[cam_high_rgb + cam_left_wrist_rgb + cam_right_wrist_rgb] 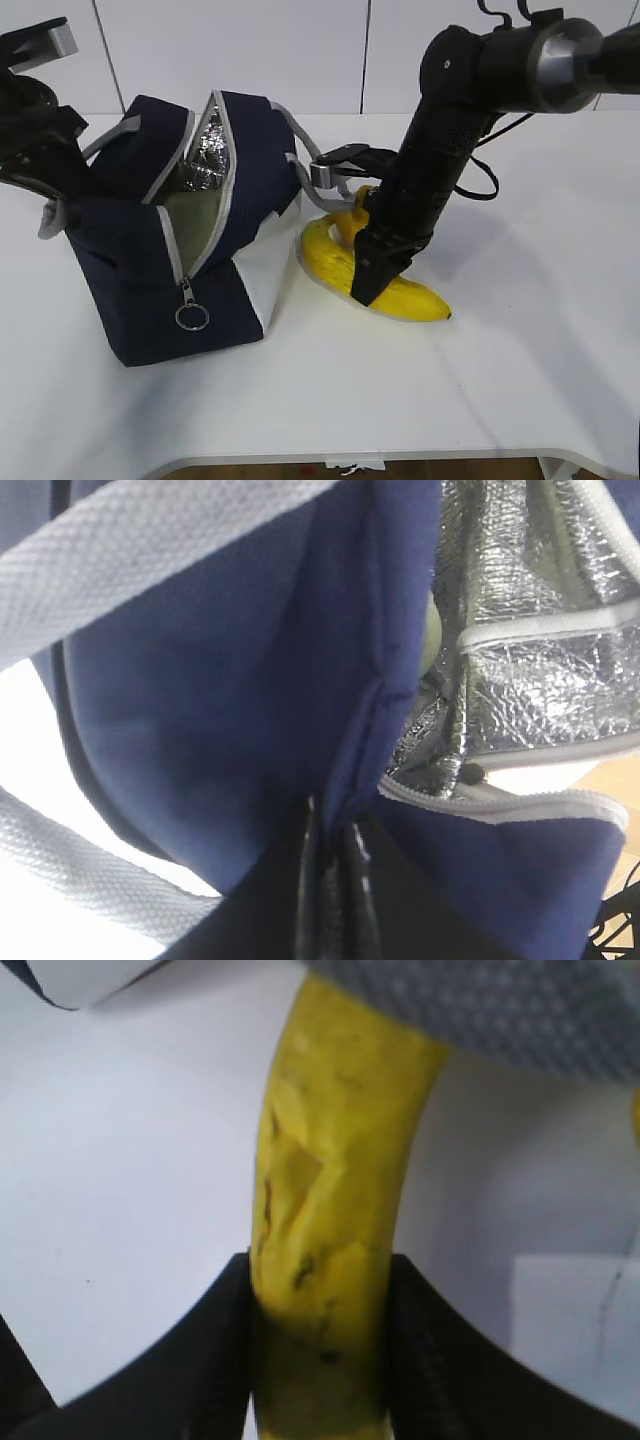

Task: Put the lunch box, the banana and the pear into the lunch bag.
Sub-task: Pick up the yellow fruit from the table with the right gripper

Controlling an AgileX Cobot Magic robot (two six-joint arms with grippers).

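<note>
The navy lunch bag (pixel 120 270) stands open at the left, foil lining showing. A sage-green lid, the lunch box (pixel 195 225), shows inside it. My left gripper (pixel 58 205) is shut on the bag's left rim; in the left wrist view the left gripper (pixel 335 840) pinches a fold of navy fabric (pixel 230 700). The banana (pixel 420 300) lies on the table right of the bag. My right gripper (pixel 372 278) is down on it; in the right wrist view the right gripper (pixel 320 1265) is shut on the banana (pixel 330 1130). The pear (pixel 352 222) sits partly hidden behind the right arm.
A grey webbing handle (pixel 325 175) of the bag hangs over the banana's far end and shows in the right wrist view (pixel 500 1010). The zipper ring pull (pixel 191 317) hangs at the bag's front. The white table (pixel 500 400) has a front edge close below.
</note>
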